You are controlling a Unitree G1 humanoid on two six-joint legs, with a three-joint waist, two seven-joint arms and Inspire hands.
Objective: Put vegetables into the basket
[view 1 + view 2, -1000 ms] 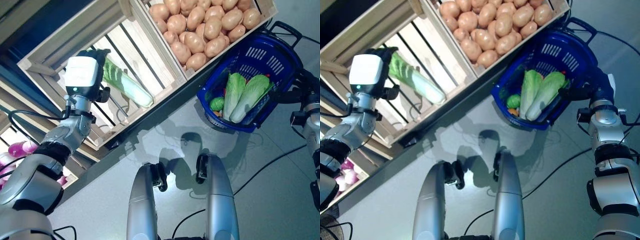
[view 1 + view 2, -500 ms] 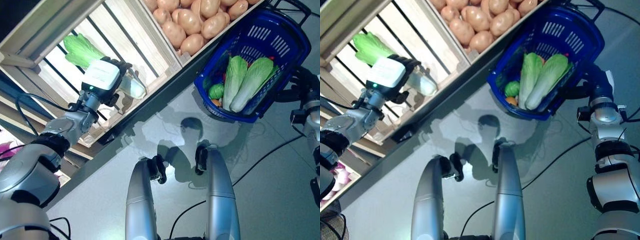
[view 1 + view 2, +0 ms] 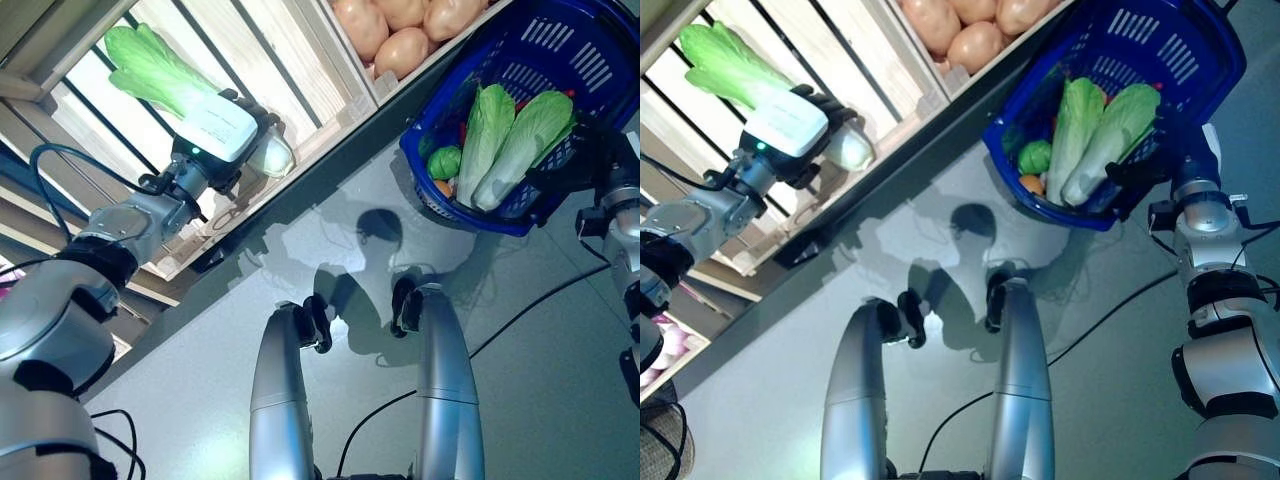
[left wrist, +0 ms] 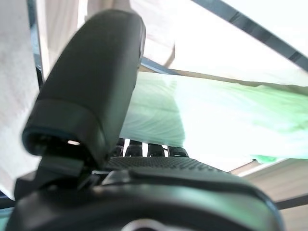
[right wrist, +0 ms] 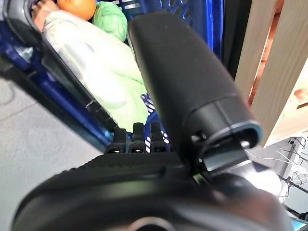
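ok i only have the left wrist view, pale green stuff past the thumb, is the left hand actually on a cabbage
observer: yes, the left hand has its open fingers at the white base of a long green-and-white napa cabbage in the slatted wooden crate.
operator: where's the basket
observer: the blue plastic basket is on the robot's right, with the right hand open over its rim.
operator: anything in it
observer: two long leafy cabbages, a small round green vegetable and something orange.

A produce shop: slatted wooden display crates [image 3: 300, 60] at the frame's top hold potatoes [image 3: 400, 20], with a blue shopping basket [image 3: 560, 70] at upper right.
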